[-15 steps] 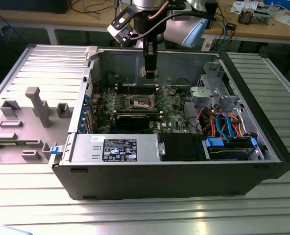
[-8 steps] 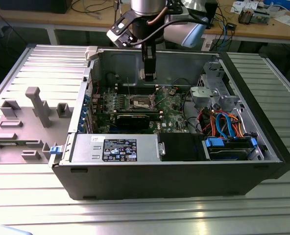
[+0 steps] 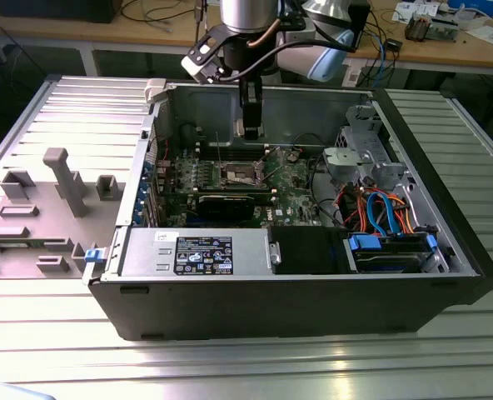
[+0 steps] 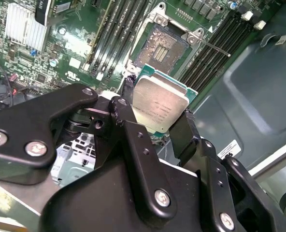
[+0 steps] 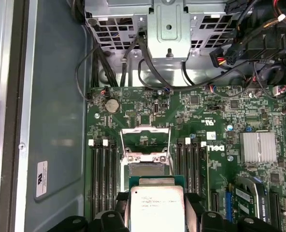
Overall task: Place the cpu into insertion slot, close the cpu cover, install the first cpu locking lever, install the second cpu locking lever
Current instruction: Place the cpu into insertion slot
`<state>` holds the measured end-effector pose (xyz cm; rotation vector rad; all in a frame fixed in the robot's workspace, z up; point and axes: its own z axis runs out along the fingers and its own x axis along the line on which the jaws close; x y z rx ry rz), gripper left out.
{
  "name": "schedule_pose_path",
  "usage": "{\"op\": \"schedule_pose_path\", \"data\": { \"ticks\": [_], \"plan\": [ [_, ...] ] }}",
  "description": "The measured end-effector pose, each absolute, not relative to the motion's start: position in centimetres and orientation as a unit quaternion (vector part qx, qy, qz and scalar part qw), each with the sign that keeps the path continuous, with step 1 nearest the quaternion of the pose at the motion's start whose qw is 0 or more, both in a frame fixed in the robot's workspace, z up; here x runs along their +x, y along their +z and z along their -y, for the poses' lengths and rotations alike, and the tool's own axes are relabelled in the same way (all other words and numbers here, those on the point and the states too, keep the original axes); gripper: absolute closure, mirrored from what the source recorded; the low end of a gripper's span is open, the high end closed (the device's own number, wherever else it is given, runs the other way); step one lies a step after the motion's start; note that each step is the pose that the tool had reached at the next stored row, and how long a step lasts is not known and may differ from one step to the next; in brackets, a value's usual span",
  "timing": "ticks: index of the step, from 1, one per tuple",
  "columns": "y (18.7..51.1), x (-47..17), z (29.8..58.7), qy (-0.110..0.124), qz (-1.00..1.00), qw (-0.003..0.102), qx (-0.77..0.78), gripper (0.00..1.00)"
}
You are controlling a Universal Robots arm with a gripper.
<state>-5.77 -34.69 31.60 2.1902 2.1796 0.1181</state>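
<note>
Holding silver-topped, green-edged cpu [image 4: 160, 102], pincer [image 4: 155, 114] seemingly clamped

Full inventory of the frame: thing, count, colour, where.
computer case: 1, black, lying open
motherboard: 1, green, inside the case
insertion slot: 1, silver-rimmed, empty, mid-board
cpu cover: 1, silver, open at the slot's edge
memory slots: two banks, black, flanking the slot
heatsink: 1, silver, on the motherboard
power supply: 1, grey, inside the case
cpu: 1, silver-grey, held above the motherboard
gripper: 1, black, shut on the cpu
</note>
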Motion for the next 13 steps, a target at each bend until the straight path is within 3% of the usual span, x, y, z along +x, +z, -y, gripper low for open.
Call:
{"op": "schedule_pose_path", "data": {
  "ticks": [13],
  "plan": [
    [31.32,-5.77,34.36,0.038,-0.705,0.024,0.708,0.45]
  ]
}}
